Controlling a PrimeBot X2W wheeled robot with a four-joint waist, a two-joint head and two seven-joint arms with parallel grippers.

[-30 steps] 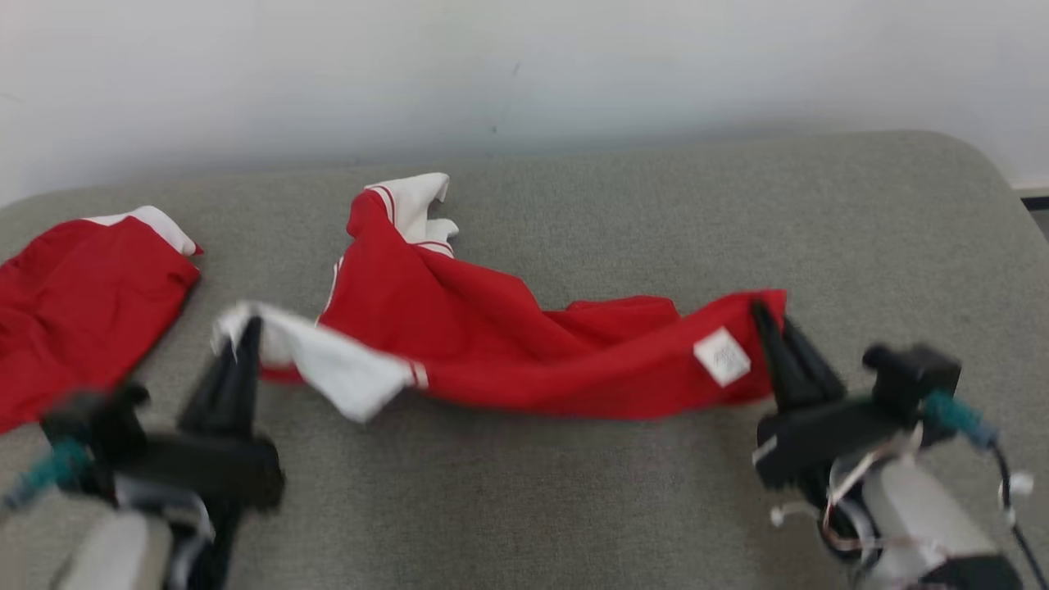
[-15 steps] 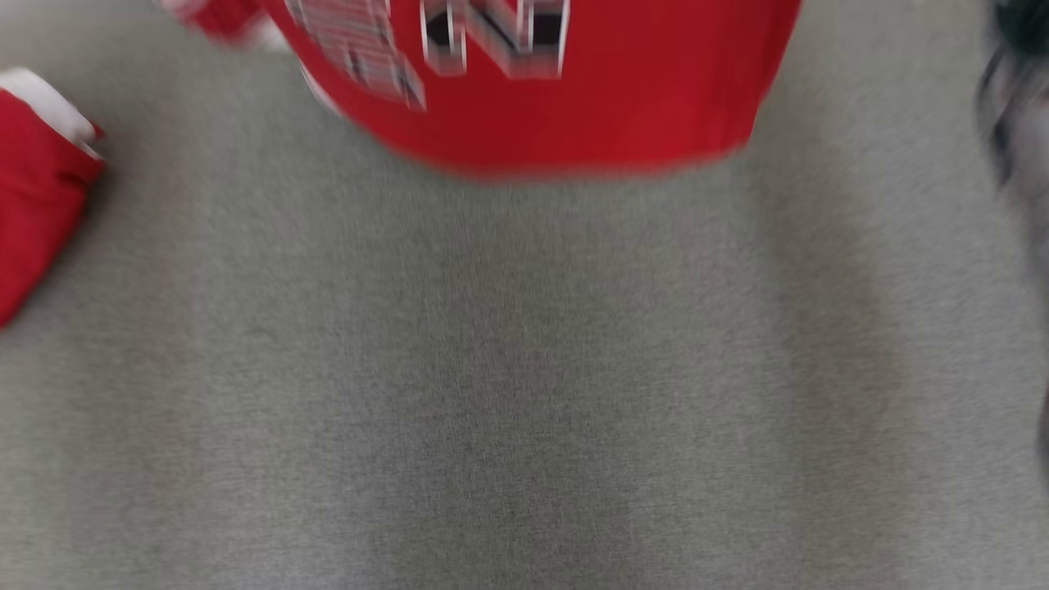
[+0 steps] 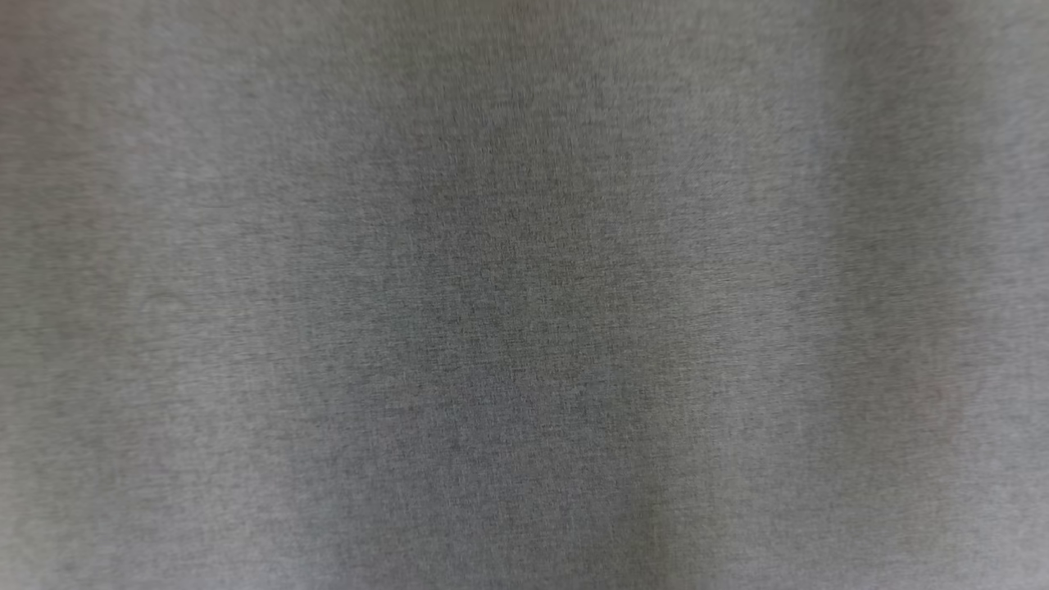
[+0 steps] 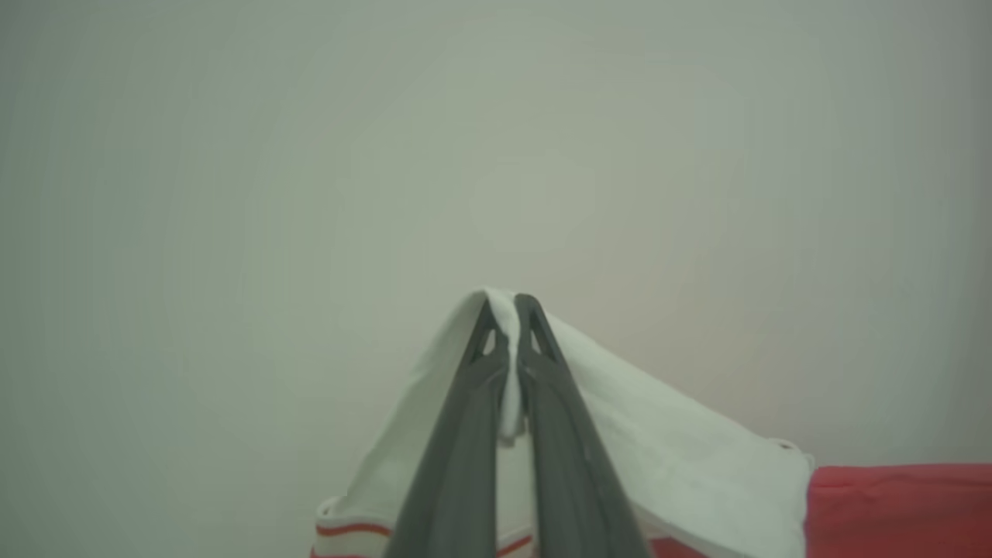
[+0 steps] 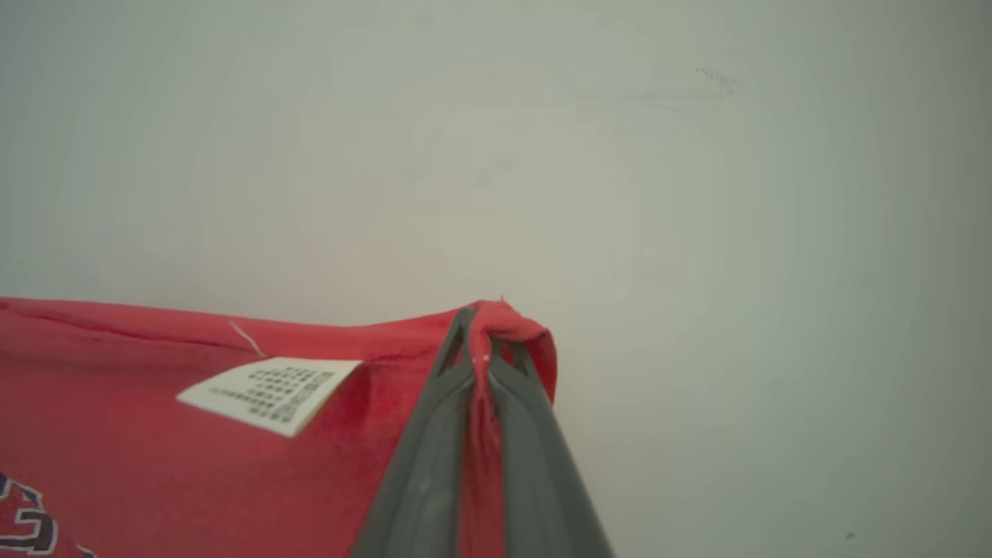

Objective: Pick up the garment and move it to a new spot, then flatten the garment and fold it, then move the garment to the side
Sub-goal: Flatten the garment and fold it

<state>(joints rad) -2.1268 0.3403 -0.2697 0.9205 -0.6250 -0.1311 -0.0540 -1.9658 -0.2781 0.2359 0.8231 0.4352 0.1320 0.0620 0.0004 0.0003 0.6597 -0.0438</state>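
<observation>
At the tips of the left gripper (image 4: 508, 307), closed tight on a fold of white cloth: the sleeve (image 4: 666, 453) of the red-and-white garment (image 4: 899, 508), nipped between two long dark fingers (image 4: 465, 434) with a sliver of white bulging in the narrow slit between them. Draped down both sides from that pinch, running to a cuff trimmed with thin red stripes (image 4: 353, 530) at the lower left of the left wrist view and joining the red body at the lower right. Seen lifted against a plain pale wall (image 4: 310, 155).

At the other end, the right gripper (image 5: 484, 332), likewise clamped hard, biting a bunched red corner of the garment (image 5: 155, 465), with a small peak of cloth poking past the fingertips. Stretched away from the grip toward the left of the right wrist view along a nearly straight top edge. Sewn just under that edge, near the fingers but not touching them: a white label (image 5: 267, 394) printed with small dark text, too fine to read. Lower left corner: a scrap of outlined lettering (image 5: 23, 535), cut off by the frame. Behind, a pale wall (image 5: 697, 232) with a faint mark near the top right.

From the head camera, a blurred grey woven surface (image 3: 524, 295), darker down the middle.
</observation>
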